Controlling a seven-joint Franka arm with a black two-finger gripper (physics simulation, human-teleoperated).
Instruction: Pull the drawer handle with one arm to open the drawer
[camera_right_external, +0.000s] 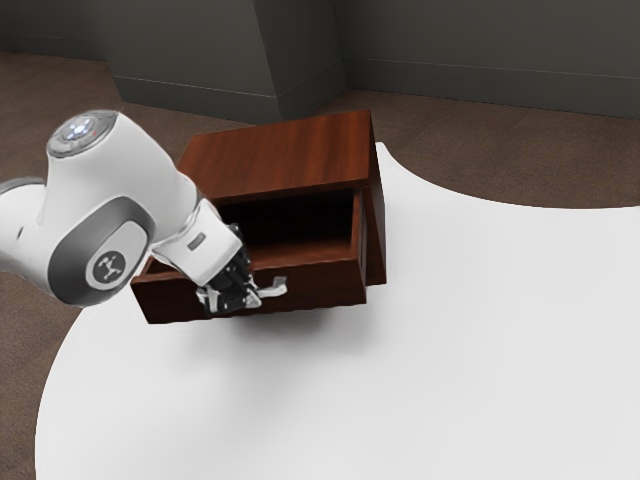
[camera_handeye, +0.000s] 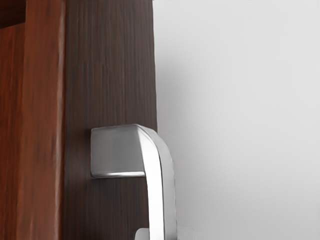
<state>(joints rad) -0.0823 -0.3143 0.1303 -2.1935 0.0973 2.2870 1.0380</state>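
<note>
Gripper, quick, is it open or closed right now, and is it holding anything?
Gripper: closed on the drawer handle.

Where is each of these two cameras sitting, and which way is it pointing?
Exterior view: above and beside the table, looking down at the pulled-out drawer; the white arm and gripper enter from the exterior view's left.
Wrist view: on the arm's hand, facing the drawer's front close up.
Shared: the metal handle, the drawer's front, the white table.
</note>
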